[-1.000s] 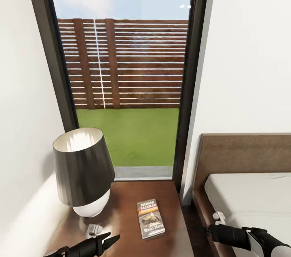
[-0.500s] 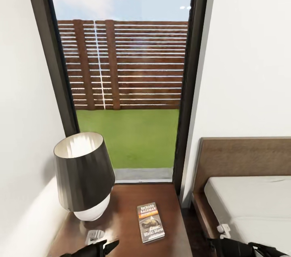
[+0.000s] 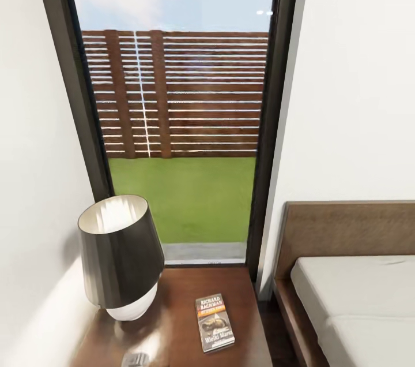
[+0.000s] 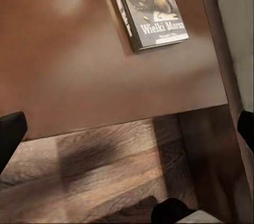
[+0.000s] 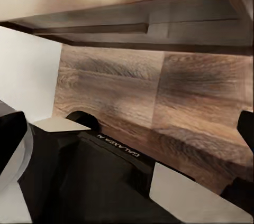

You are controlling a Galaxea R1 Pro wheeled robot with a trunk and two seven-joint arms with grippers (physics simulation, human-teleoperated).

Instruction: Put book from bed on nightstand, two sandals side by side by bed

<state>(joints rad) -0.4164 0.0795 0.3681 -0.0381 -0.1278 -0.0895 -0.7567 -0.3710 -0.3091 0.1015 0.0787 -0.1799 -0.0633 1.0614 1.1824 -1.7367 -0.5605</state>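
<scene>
The right arm has dropped out, and the left one almost out, of the head view, which has tipped slightly upward since a second ago; the book has not shifted on the nightstand.

Lying flat and face up, the book [image 3: 215,322] rests on the nightstand [image 3: 178,298] beside the lamp [image 3: 121,254], with the bed [image 3: 351,298] just to its right, so that part of the task looks finished. No sandals are in sight; pairing them beside the bed still seems to remain. Seen from the wrist cameras, the left gripper [image 4: 127,131] and right gripper [image 5: 127,134] show fingertips spread wide at the frame edges, nothing between them.
</scene>
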